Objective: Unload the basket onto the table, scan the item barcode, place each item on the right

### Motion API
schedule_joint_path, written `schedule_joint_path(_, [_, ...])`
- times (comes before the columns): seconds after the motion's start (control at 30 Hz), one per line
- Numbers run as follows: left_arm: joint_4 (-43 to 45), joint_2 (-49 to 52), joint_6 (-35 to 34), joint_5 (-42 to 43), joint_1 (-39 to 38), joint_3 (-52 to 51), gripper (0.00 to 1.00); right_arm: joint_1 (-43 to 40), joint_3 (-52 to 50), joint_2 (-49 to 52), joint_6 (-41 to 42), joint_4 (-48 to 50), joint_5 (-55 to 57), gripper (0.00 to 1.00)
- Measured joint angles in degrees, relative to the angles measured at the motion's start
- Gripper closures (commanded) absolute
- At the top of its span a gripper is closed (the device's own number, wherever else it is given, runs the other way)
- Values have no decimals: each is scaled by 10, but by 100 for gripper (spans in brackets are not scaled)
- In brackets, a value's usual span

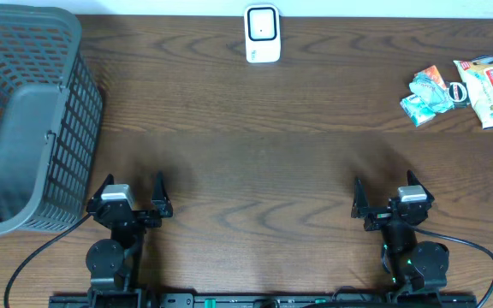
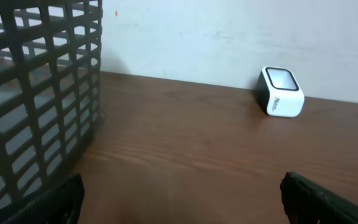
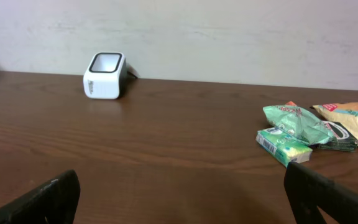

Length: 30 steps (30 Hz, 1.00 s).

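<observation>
A small white barcode scanner [image 1: 263, 34] with a dark window stands at the table's far edge, middle; it also shows as the scanner [image 2: 281, 92] and the scanner [image 3: 105, 76] in the wrist views. Several packaged items lie at the far right: a green box [image 1: 416, 109], a green packet [image 1: 430, 88] and a beige snack bag [image 1: 486, 91], seen from the right wrist as the box [image 3: 283, 145] and packet [image 3: 297, 122]. My left gripper [image 1: 130, 195] and right gripper [image 1: 389, 198] rest near the front edge, both open and holding nothing, far from the items.
A large dark grey mesh basket [image 1: 26, 120] fills the far left, its wall [image 2: 36, 93] close beside the left gripper. Brown wooden table [image 1: 255, 162] lies between grippers and scanner. A pale wall stands behind the table's far edge.
</observation>
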Motion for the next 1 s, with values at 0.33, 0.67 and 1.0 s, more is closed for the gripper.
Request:
schedule_joint_path(0.33, [0, 0, 49, -2, 0, 0, 0, 0, 0, 0, 0, 0, 0, 1])
schedule_joint_path(0.67, [-2, 0, 60, -6, 0, 0, 0, 0, 0, 0, 0, 0, 0, 1])
schedule_joint_path(1.0, [-2, 0, 60, -6, 0, 0, 0, 0, 0, 0, 0, 0, 0, 1])
